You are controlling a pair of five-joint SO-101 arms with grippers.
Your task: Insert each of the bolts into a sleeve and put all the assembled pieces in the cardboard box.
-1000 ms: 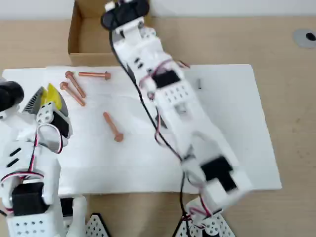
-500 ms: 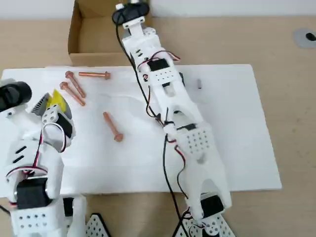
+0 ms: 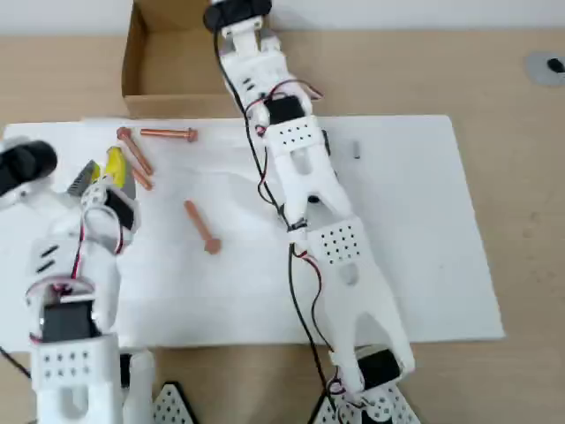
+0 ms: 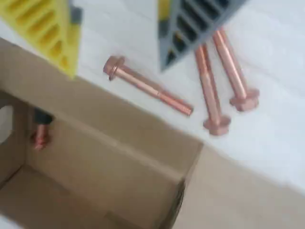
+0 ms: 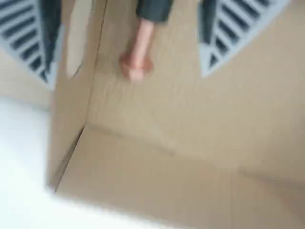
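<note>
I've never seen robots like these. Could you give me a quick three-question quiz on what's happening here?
1. How many loose bolts lie on the white sheet?
2. True or false: the left tool grips a bolt.
3. The right tool hangs over: A) the cardboard box, B) the white sheet, C) a drawer.
Key: 1 four; 2 false, it is open and empty; 3 A.

High view looks straight down from well above on the table point(image 3: 512, 88), left wrist view tilts down, close, at bolts point(image 4: 147, 88) and the cardboard box point(image 4: 109, 162), right wrist view looks closer still into that box, which all 3 views share.
</note>
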